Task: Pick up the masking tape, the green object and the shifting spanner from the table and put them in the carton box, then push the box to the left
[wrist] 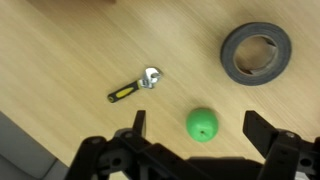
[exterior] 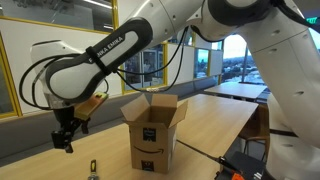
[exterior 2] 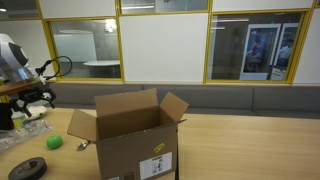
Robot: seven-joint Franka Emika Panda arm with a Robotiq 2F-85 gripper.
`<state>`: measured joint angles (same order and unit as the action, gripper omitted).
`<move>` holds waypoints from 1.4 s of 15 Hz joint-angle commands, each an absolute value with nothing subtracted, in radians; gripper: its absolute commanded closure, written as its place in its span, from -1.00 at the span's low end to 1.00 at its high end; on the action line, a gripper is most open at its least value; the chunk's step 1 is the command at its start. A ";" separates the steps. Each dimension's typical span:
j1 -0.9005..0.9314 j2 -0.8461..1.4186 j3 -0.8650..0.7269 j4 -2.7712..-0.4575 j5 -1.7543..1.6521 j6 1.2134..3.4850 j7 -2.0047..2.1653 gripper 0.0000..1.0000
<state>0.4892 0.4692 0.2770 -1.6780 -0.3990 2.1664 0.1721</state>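
Note:
The wrist view looks straight down on the light-wood table (wrist: 60, 50). A small round green object (wrist: 203, 125) lies there, framed between the two fingers of my open gripper (wrist: 200, 128), which hangs well above it and holds nothing. The shifting spanner (wrist: 135, 86), grey with a yellow-and-black handle, lies up and to the left of it. The masking tape (wrist: 256, 52) is a dark grey roll lying flat at the upper right. In both exterior views the carton box (exterior: 153, 125) (exterior 2: 130, 135) stands with its flaps open. The gripper (exterior: 65, 140) hovers beside it, over the green object (exterior 2: 54, 142) and the tape (exterior 2: 28, 168).
The table's edge and the grey bench show at the lower left of the wrist view (wrist: 20, 150). Glass partitions with yellow frames (exterior 2: 160, 45) and a grey bench run behind the table. More tables (exterior: 240, 90) stand further back.

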 commanded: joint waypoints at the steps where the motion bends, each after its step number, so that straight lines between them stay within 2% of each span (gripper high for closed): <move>1: 0.465 0.531 0.330 -1.665 -0.239 2.270 0.058 -1.00; 8: 0.444 0.695 0.379 -1.683 0.035 2.356 -0.060 -1.00; 21: 0.504 0.877 0.271 -1.663 -0.042 2.490 -0.009 -1.00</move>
